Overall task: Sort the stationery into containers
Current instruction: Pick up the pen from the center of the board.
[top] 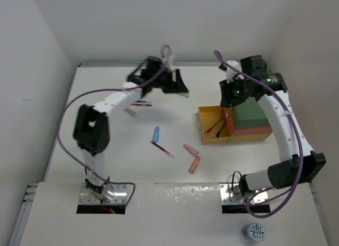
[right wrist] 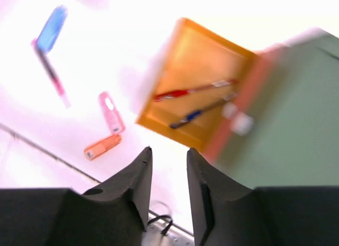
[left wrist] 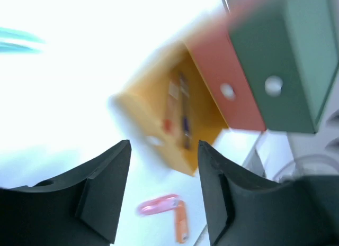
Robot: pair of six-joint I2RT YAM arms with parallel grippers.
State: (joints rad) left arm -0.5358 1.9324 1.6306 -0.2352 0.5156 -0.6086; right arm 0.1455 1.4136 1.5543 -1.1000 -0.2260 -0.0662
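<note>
Left hand (left wrist: pixel 164 145), fingers apart and empty, hangs over the far tabletop (top: pixel 106 161) near a mint green marker (top: pixel 185 96). A blue marker (top: pixel 155 133), pink marker (top: pixel 190 149) and orange marker (top: pixel 194 164) lie mid-tabletop. At right, a red pen (right wrist: pixel 183 91) and blue pen (right wrist: pixel 193 115) rest in the yellow tray (top: pixel 214 142), which juts from under the red-orange tray (top: pixel 251 131) and green tray (top: pixel 249 115). The right hand (right wrist: pixel 168 153) hovers above, fingers narrowly apart, gripping nothing.

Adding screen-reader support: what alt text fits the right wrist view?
A yellow tray holding a red pen and a blue pen juts from under a red-orange tray and a green tray. Beside it, a pink marker, an orange marker and a blue marker lie on the table; the right gripper sits open at the bottom.
</note>
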